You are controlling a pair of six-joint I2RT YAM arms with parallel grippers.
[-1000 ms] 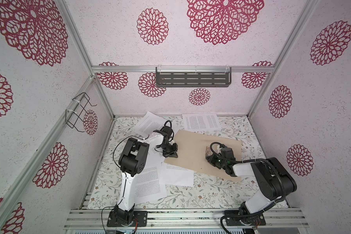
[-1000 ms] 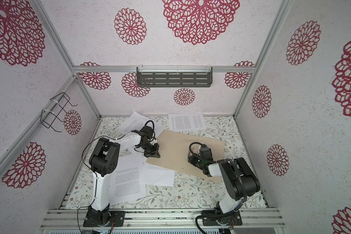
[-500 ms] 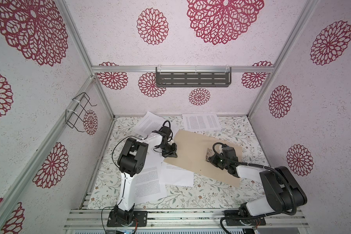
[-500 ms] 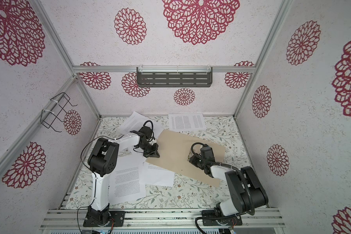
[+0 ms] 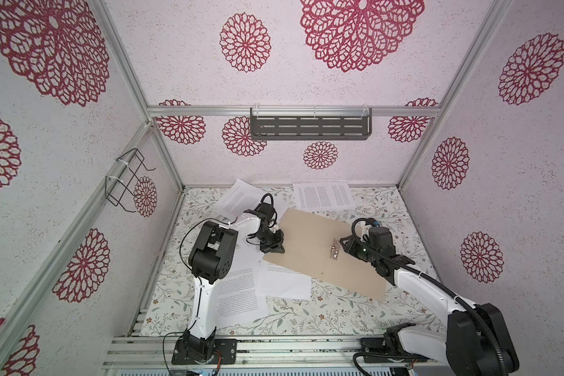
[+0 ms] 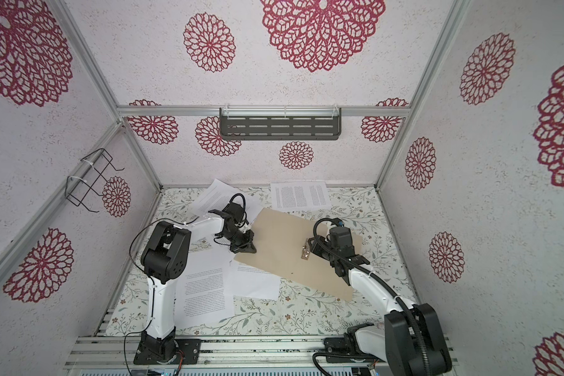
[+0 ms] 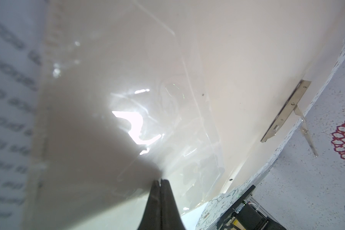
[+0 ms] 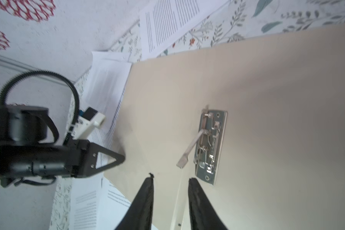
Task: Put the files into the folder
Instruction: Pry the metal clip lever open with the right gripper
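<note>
Floral-print counter [image 5: 339, 312] carries the open manila folder [image 5: 306, 241] mid-surface with the files [image 5: 323, 195] scattered around it, so (left hand [image 7: 160, 182] shut, tip at the folder's edge) the right hand [image 8: 170, 179], jaws parted and empty beside the metal clip [image 8: 211, 145], should probably withdraw without snagging its lever [image 8: 189, 149].

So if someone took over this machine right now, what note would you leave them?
The left gripper is shut, its tip at the left edge of the folder, holding nothing visible.
The right gripper is open and empty, just short of the clip, whose lever stands raised.
The folder lies open on the table.
The files lie loose around it: at the back, back-left and front-left, one partly under it.
Done: folder opened.
Left: every sheet; none is inside yet.
</note>
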